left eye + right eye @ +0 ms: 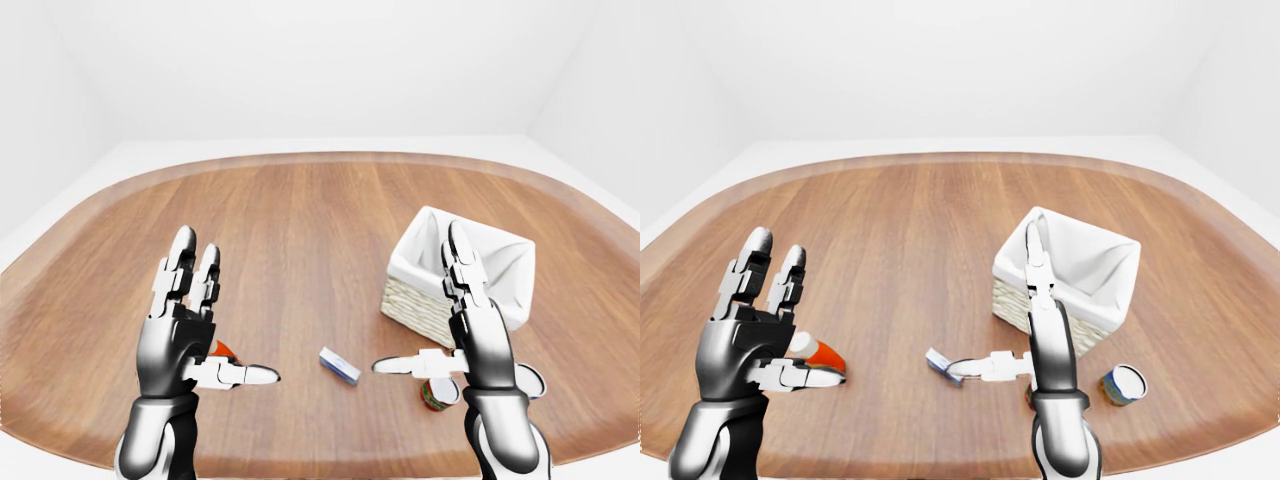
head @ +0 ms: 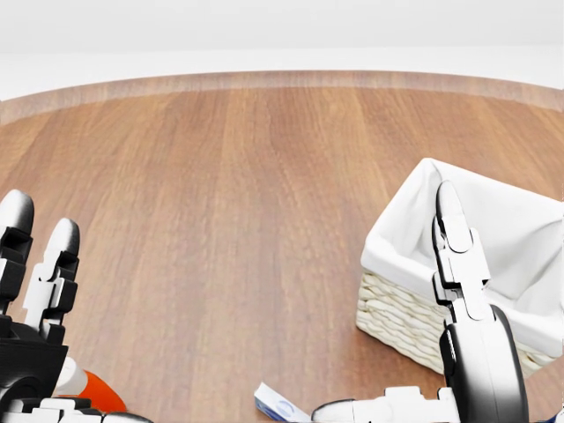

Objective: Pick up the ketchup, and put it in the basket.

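Both hands raised over wood table (image 1: 300,230), nothing held.
Lined wicker basket (image 1: 1065,275) at right; ketchup (image 1: 818,354) lies just behind left hand (image 1: 745,335). Left & right hand (image 1: 470,340): open. Small carton (image 1: 340,366) and can (image 1: 1125,384): labels not readable.

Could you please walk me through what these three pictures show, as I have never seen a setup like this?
These are simulator renders from three cameras on a humanoid robot's head, looking out over its own arms: a left-eye view, a right-eye view and a closer head view. The left robot hand and the right robot hand each have three fingers; both are open and hold nothing. Below them is a rectangular wooden table. On it stand a wicker basket with a white lining, a red ketchup lying beside the left robot hand, a small blue-and-white box, and two cans: one at the right, another partly behind the right robot hand.
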